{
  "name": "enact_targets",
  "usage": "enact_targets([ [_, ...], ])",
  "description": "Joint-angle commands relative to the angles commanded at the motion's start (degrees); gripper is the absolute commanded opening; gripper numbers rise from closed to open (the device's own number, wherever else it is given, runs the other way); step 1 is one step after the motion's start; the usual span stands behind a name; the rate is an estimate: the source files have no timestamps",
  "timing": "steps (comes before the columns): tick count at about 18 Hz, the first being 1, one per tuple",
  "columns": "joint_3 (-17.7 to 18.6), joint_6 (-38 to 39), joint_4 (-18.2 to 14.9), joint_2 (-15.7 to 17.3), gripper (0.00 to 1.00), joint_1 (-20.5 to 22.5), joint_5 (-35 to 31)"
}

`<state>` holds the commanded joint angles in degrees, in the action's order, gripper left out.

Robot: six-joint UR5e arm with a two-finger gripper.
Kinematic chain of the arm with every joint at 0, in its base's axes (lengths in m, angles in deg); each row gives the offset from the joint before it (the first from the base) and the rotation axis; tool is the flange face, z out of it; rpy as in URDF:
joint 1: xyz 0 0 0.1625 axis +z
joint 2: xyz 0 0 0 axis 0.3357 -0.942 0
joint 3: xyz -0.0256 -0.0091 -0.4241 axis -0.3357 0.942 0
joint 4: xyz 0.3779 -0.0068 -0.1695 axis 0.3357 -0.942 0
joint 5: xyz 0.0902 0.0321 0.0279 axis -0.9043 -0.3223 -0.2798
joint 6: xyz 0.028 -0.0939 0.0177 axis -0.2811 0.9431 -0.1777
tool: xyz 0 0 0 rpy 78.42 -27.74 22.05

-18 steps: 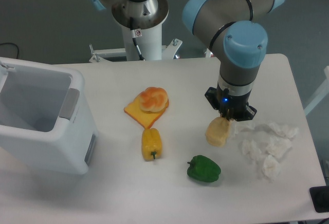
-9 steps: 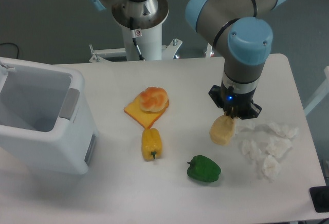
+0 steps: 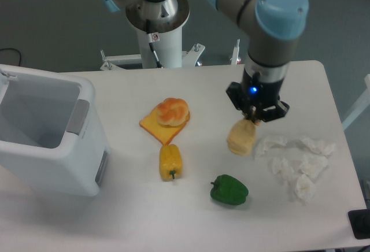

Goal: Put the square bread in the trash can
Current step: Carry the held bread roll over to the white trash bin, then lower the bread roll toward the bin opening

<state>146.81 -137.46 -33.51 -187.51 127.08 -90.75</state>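
We see the square bread [image 3: 241,138] as a pale cream-yellow, lumpy block with soft rounded edges, roughly the bulk of the yellow pepper [image 3: 170,161] on the table. It hangs from the gripper [image 3: 252,120], whose dark fingers are closed onto its top end, so we read the claw as clamped on the bread. The block's long axis runs close to vertical, tilted a little, with the upper end under the fingers and the lower end leaning toward the left of the picture. Its lower end clears the table. It sits right of the flat orange slice [image 3: 162,126] that carries the round glazed bun [image 3: 173,111], above the green pepper [image 3: 229,189], and just left of the crumpled white tissue [image 3: 297,159]. The trash can [image 3: 52,142], a large white boxy bin with a grey inside and a grey flap, stands well apart at the left edge of the table. The table [image 3: 115,96] is a plain white surface with rounded corners; behind it we see the arm's white pedestal [image 3: 157,29] and a dark grey floor.
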Motion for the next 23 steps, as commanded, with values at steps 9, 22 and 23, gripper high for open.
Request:
enact_targets([
  [9,0.09,17.66,0.96,5.02,0.14,-15.10,4.23],
  [22,0.88,28.66,7.56,5.02,0.16,-29.71,4.23],
  [23,1.49,28.75,7.56,5.10,0.16,-30.15,4.23],
])
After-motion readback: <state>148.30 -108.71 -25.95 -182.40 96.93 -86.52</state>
